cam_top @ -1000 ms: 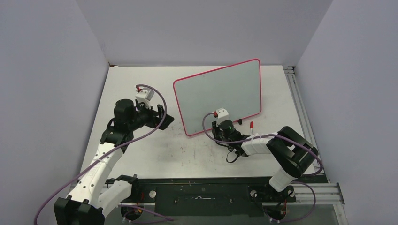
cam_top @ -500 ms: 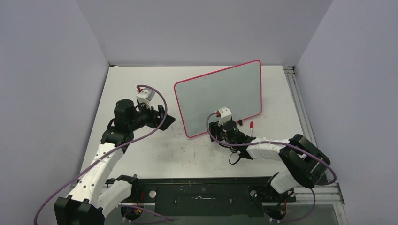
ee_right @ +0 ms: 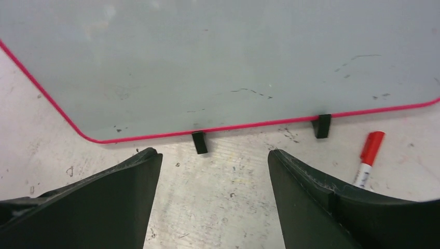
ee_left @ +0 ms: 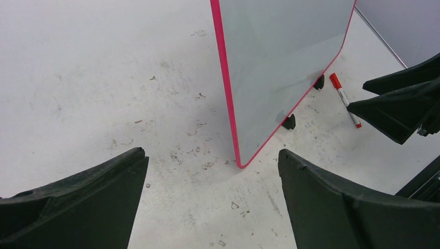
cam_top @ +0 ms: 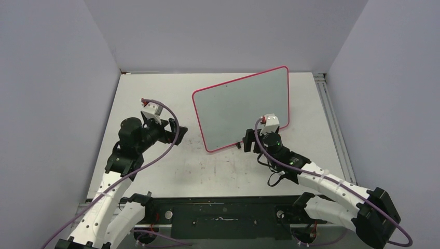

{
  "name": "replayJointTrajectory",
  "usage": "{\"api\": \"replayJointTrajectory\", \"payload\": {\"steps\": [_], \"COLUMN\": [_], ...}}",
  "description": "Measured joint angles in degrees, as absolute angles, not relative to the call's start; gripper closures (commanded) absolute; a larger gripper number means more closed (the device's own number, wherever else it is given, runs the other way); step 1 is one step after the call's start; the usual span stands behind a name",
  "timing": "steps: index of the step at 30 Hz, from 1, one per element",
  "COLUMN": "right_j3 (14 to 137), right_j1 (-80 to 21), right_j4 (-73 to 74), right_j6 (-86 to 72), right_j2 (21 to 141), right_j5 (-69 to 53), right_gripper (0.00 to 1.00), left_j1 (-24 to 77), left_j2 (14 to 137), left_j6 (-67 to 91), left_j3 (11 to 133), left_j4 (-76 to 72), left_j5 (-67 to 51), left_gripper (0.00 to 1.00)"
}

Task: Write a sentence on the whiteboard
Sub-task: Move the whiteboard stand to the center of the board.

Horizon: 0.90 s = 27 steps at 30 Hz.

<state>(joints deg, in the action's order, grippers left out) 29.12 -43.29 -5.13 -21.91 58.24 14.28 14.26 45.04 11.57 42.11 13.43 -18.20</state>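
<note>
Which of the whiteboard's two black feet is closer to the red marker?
The foot on the right in the right wrist view, just left of the red marker; the other foot sits further left under the whiteboard.

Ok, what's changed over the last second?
The right hand slid rightward along the bottom edge of the pink-rimmed white rectangular whiteboard; its jaws now stand open, holding nothing. The left hand drew back slightly leftward, open. The board stayed upright and unwritten; the red-capped white marker pen lies on the table.
</note>
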Motion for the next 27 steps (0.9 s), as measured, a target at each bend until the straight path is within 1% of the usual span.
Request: {"api": "replayJointTrajectory", "payload": {"steps": [3,9,17,22,27], "right_j3": [32.8,37.8,39.1,39.1,39.1], "right_j1": [-40.6,-28.3,-16.0,-13.6,-13.6], "right_j4": [2.9,16.0,24.8,25.8,25.7], "right_j6": [-24.0,-27.8,-29.6,-29.5,-29.2], "right_j2": [57.4,58.1,63.2,66.3,70.7], "right_j5": [15.6,15.2,9.8,7.2,5.5], "right_gripper": [0.25,0.25,0.34,0.40,0.49], "left_j1": [14.7,16.1,18.5,18.9,19.0], "left_j2": [44.0,43.6,40.3,40.2,40.2], "left_j6": [11.2,10.2,8.9,8.6,8.5], "left_j3": [42.1,41.4,40.8,40.8,40.8], "left_j4": [13.4,13.5,13.5,13.5,13.5], "left_j5": [-17.1,-16.0,-13.2,-12.5,-12.2], "left_gripper": [0.04,0.04,0.04,0.04,0.04]}}
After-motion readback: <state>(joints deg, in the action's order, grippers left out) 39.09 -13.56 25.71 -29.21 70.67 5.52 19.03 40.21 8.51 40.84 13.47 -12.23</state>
